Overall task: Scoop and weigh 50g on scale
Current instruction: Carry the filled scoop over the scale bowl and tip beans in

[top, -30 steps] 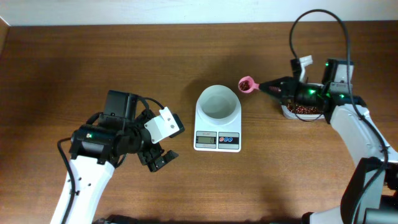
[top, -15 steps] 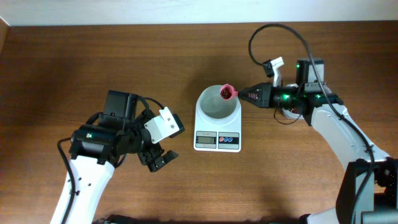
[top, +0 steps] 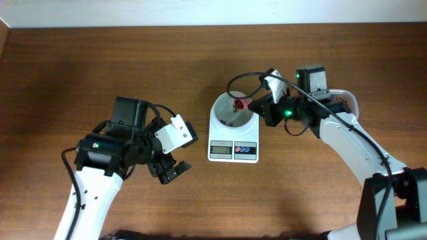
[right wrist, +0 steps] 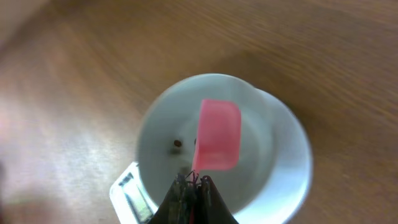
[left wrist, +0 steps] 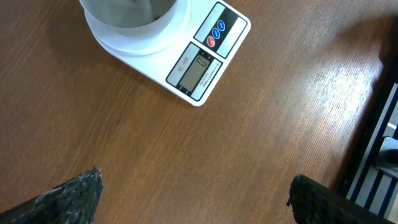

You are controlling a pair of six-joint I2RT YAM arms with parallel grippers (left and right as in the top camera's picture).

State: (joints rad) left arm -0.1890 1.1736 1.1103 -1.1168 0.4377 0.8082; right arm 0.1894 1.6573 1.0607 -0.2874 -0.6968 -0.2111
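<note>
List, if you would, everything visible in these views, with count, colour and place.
table: one, brown wood, under everything
scale: one, white, table centre
bowl: one, white, on the scale
scoop: one, pink, over the bowl
bean: at least one, dark, in the bowl
container: one, clear with red contents, right of the scale
left gripper: one, black, open, left of the scale
right gripper: one, black, shut on the scoop

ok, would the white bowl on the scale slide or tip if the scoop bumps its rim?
Probably light: the bowl looks thin-walled plastic and nearly empty, a few beans visible. Nothing visibly fixes it to the scale, so a bump from the scoop would likely slide it. Tipping seems less likely; it looks wide.
</note>
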